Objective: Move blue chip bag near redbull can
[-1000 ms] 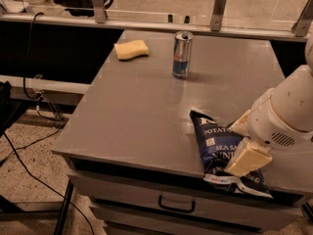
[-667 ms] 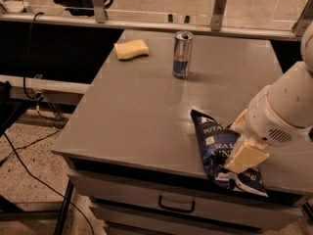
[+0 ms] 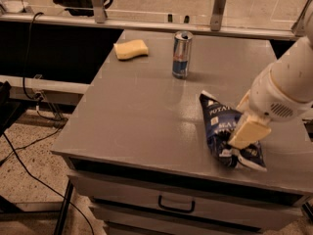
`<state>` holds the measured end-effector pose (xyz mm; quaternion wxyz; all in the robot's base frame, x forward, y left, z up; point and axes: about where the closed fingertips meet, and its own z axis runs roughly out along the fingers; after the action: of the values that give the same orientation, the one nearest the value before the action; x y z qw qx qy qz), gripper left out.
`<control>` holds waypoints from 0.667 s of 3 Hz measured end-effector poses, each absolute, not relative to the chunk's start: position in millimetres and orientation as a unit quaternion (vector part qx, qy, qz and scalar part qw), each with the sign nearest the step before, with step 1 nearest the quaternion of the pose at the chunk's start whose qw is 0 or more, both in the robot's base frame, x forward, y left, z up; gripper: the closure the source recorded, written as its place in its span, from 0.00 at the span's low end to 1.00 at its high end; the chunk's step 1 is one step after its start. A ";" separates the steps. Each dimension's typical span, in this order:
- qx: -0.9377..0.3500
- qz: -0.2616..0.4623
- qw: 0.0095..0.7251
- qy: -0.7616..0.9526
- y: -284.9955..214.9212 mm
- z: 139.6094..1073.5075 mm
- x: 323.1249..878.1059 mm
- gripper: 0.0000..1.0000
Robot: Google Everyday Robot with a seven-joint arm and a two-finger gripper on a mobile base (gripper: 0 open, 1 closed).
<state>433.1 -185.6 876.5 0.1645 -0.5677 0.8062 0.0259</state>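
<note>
The blue chip bag [image 3: 220, 124] is dark navy with white lettering and is held just over the grey table [image 3: 146, 111] near its front right. My gripper [image 3: 236, 140] comes in from the right on a white arm and is shut on the bag's middle, with a cream finger [image 3: 248, 131] lying across it. The redbull can [image 3: 182, 55] stands upright farther back, near the middle of the table, well apart from the bag.
A yellow sponge [image 3: 131, 49] lies at the table's back left. A railing with metal posts [image 3: 219, 6] runs behind the table. A drawer with a handle [image 3: 176, 207] sits below the front edge. Cables [image 3: 29, 146] hang on the floor at left.
The gripper and the chip bag have shifted a little away from the table's front edge, toward the back. The can and the sponge have not moved.
</note>
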 end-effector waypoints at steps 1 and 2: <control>-0.549 -0.014 0.197 0.812 -205.7 917.1 472.3 1.00; -0.549 -0.014 0.197 0.812 -205.7 917.1 472.3 1.00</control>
<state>472.3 -205.7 917.1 0.1975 -0.5487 0.8123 -0.0141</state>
